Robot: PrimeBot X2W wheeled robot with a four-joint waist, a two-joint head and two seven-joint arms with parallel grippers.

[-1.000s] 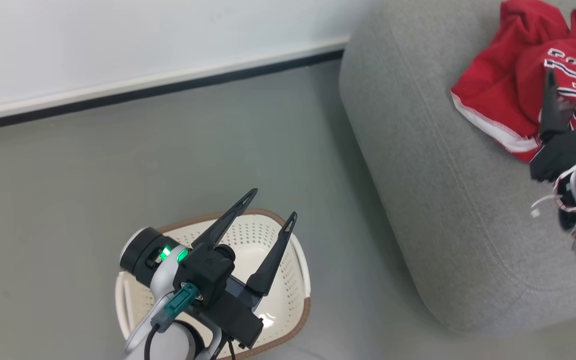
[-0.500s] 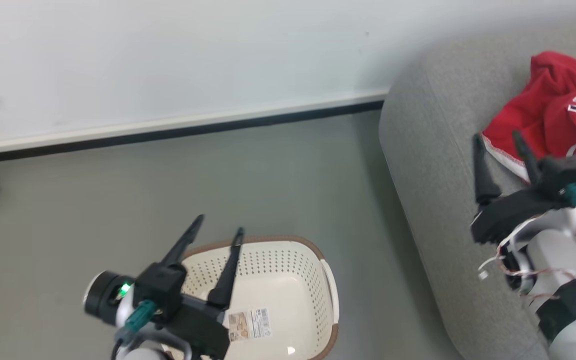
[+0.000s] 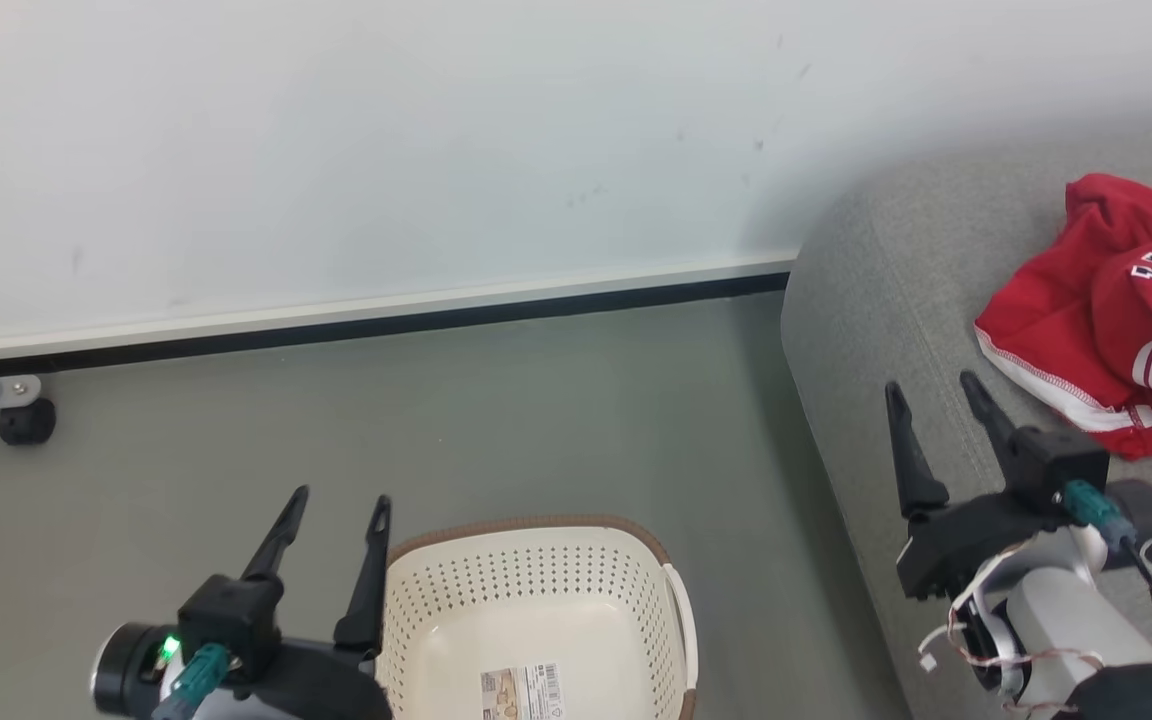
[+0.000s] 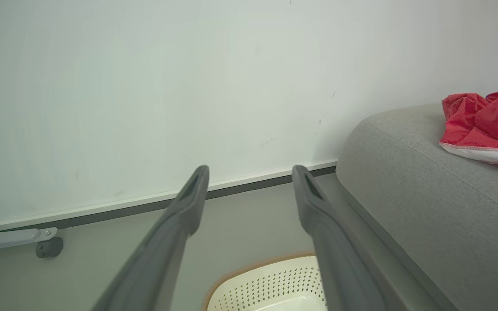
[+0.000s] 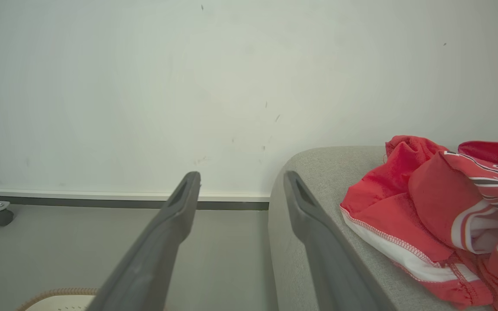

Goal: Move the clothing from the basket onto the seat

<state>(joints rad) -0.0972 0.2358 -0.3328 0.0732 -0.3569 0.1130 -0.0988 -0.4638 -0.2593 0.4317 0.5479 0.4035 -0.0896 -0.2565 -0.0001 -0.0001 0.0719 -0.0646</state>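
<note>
Left tool (image 3: 341,497): spread wide, holding nothing, just left of basket (image 3: 536,526). Right tool (image 3: 931,385): spread wide, holding nothing, above sofa (image 3: 866,300) edge. Jersey (image 3: 1086,330): crumpled on sofa, right of right tool, apart.

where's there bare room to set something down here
Free: the sofa strip between its rounded left edge and the clothing; the floor between the baseboard and the basket; the basket's own bottom, beside its sticker. Crowded: the sofa's right side, under the clothing.
</note>
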